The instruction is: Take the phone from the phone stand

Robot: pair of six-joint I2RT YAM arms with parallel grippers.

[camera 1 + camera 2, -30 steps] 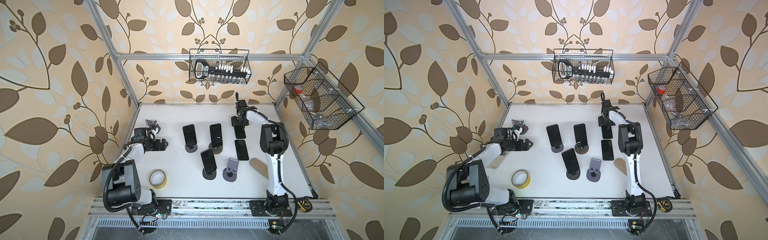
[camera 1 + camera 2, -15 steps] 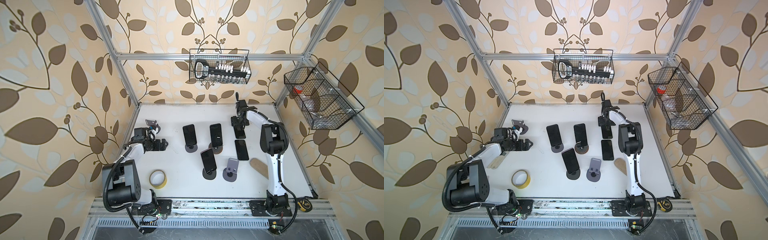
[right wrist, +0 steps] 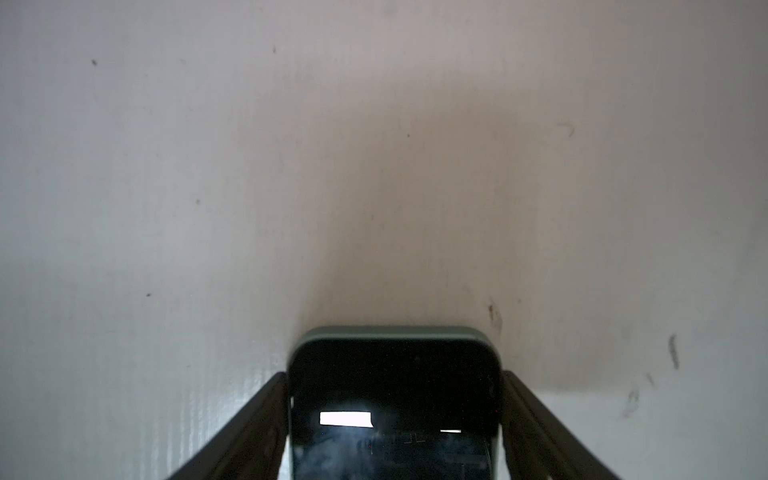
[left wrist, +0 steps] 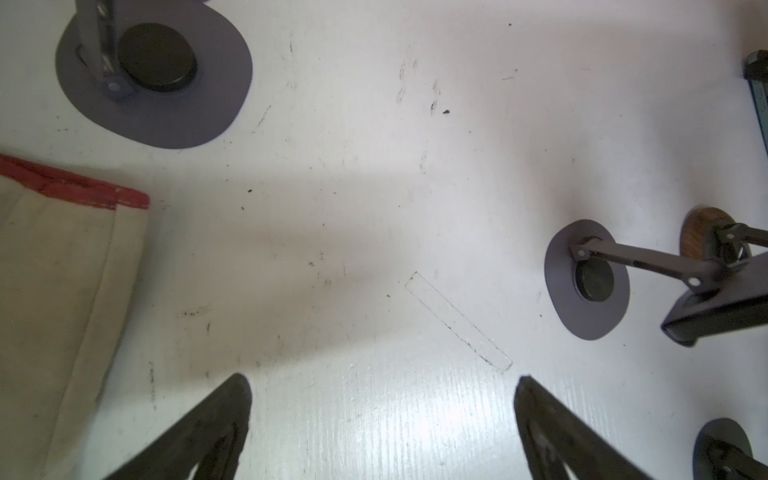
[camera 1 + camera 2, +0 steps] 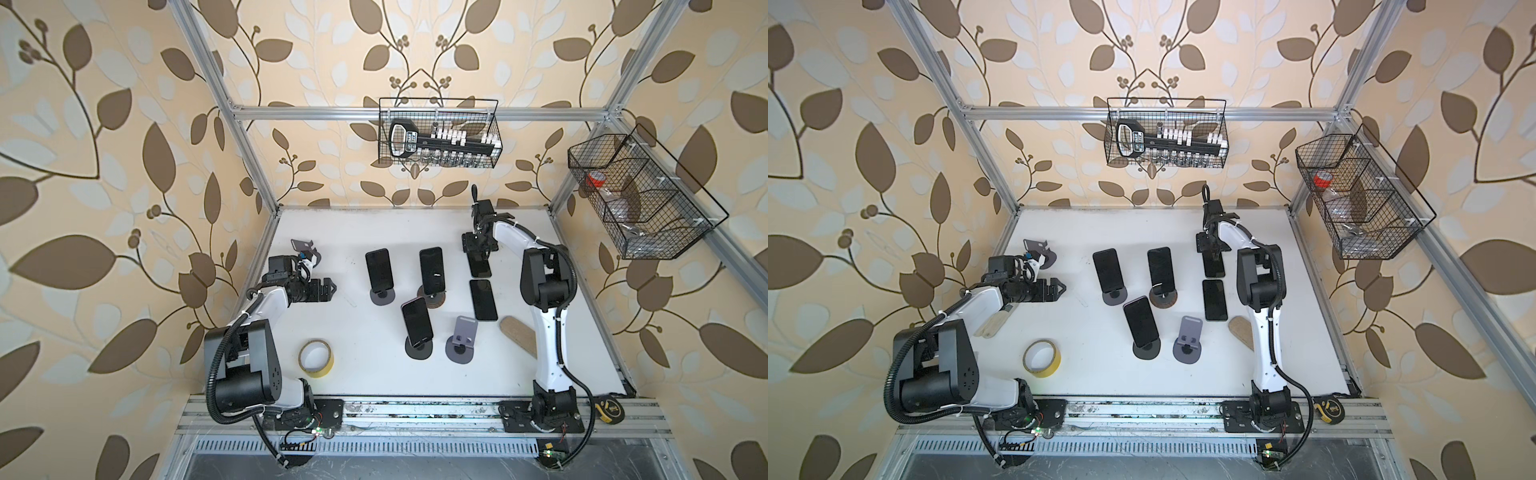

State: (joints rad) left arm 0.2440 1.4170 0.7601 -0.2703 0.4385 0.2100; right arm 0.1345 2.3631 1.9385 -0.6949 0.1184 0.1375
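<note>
Phone (image 3: 395,399) lies flat between the right gripper's (image 3: 394,376) fingers (image 3: 259,424), long axis toward the wrist — whether they pinch or merely flank it, I cannot tell.

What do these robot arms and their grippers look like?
The left arm and right arm each have white shells, bulky black joints and a black ribbed cable looping from the base. The left gripper and right gripper are black, with two tapered, triangular fingers.
</note>
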